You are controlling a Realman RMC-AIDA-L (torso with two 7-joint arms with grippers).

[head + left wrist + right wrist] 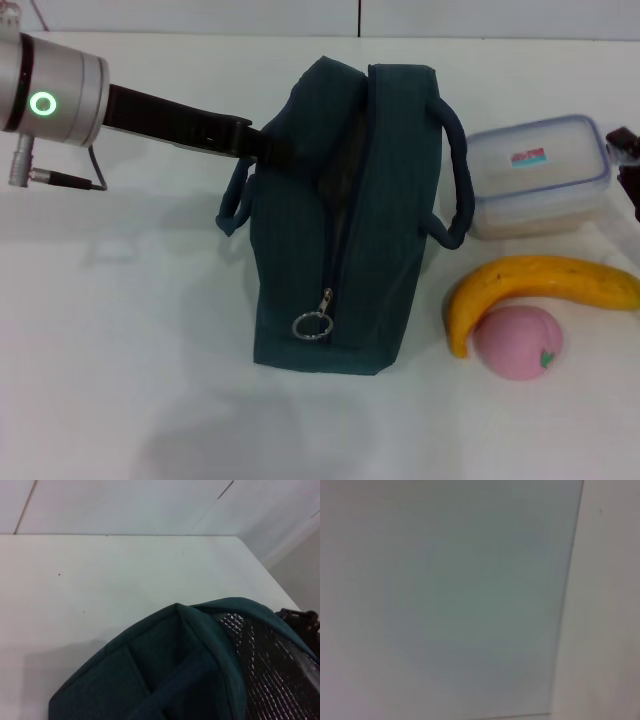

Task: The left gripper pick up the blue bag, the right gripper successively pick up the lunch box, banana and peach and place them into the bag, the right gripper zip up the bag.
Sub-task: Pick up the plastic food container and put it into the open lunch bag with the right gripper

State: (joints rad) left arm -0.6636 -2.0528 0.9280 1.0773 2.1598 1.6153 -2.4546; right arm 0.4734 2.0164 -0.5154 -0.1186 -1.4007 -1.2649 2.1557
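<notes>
**op:** bag check. blue bag (335,215) stands mid-table, zipper partly open with silver lining showing in the left wrist view. left gripper (268,146) is at its upper left edge, and i can't tell if the fingers have fabric or are just touching.

**reply:** right gripper (625,150) barely pokes in at the far right by the lunch box (540,175), fingers not visible. banana (535,288) rests against the peach (517,342). my worry: a weak hold on soft fabric lets the mouth sag, so the box snags the rim.
</notes>
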